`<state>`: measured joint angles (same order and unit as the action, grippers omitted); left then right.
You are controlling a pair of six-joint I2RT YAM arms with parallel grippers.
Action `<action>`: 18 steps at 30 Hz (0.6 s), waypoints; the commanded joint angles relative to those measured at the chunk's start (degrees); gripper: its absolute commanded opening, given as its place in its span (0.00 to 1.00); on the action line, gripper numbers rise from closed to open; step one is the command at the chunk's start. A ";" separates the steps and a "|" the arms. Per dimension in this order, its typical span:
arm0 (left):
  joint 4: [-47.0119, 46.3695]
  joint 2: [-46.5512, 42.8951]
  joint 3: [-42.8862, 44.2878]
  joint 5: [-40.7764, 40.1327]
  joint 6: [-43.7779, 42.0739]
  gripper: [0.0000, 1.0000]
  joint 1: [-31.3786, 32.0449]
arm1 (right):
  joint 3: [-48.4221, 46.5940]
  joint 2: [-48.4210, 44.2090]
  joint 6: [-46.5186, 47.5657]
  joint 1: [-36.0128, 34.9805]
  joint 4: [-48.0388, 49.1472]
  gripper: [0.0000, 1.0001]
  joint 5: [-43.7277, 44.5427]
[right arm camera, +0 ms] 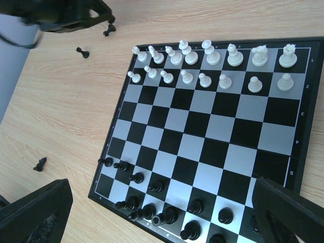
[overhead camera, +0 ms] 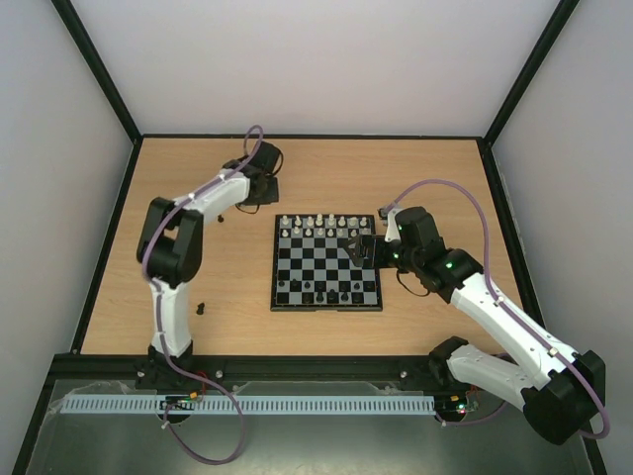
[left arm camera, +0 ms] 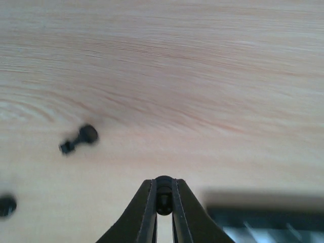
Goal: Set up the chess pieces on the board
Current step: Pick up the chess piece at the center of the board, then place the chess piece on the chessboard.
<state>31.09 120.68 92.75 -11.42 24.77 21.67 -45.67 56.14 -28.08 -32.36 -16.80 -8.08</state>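
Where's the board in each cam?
Top external: the board sits centre frame, slightly right.
Left wrist: only a blurred dark edge at bottom right, past the left claw, which is shut on a black piece.
Right wrist: it fills most of the frame, white pieces at top.
Shared landmark: loose black pieces on the table beside the board.

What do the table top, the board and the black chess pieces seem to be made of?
The table top looks like matte wood or wood-look laminate: grain lines run across it. The board is probably plastic, slightly glossy: its squares catch light. The black chess pieces seem moulded plastic, smooth; too small to be sure.
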 commanded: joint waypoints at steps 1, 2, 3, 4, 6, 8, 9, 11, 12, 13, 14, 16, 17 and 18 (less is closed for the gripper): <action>3.40 -14.75 -5.05 2.32 -1.37 0.04 8.18 | 0.02 -1.13 0.74 -0.25 -0.79 0.99 0.44; 4.18 -17.08 -6.25 3.00 -1.73 0.04 10.54 | -0.13 -1.37 0.66 -0.25 -1.00 0.99 0.63; 5.20 -18.91 -7.44 3.58 -1.93 0.04 12.84 | -0.23 -1.72 0.65 -0.25 -1.15 0.99 0.75; 6.11 -20.40 -8.70 4.05 -1.95 0.04 15.11 | -0.34 -2.23 0.58 -0.25 -1.45 0.99 1.09; 6.84 -23.52 -11.85 4.71 -1.23 0.05 19.41 | -1.27 -3.64 0.34 -0.25 -2.87 0.99 1.91; 7.35 -26.12 -13.90 4.80 0.01 0.05 22.80 | -2.26 -5.77 0.09 -0.25 -4.59 0.99 3.54; 7.27 -27.12 -14.70 4.84 0.59 0.05 24.35 | -2.84 -6.99 -0.02 -0.25 -5.44 0.98 4.75; 7.69 -28.03 -15.17 5.40 1.55 0.05 27.44 | -4.14 -9.52 -0.42 -0.25 -7.44 0.99 7.47; 7.95 -28.20 -15.16 4.89 2.14 0.05 29.01 | -4.82 -10.86 -0.62 -0.25 -8.28 0.98 8.59; 8.15 -28.18 -15.10 4.66 2.45 0.06 30.51 | -5.44 -12.05 -0.74 -0.25 -9.05 0.99 9.29; 8.33 -27.83 -14.92 4.58 2.73 0.06 31.59 | -6.00 -13.12 -0.83 -0.25 -9.71 0.99 9.84; 8.26 -26.60 -15.04 4.44 3.18 0.06 32.87 | -7.07 -14.56 -0.84 -0.25 -11.10 0.98 10.39; 7.95 -25.95 -15.09 4.77 3.24 0.06 33.29 | -7.67 -14.95 -0.84 -0.25 -11.72 0.98 10.49; 7.45 -25.16 -15.09 5.19 3.03 0.06 33.75 | -8.08 -15.19 -0.83 -0.25 -12.19 0.99 10.57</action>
<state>37.58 93.36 77.71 -6.63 26.68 53.76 -50.92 42.63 -28.56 -32.36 -23.73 -0.30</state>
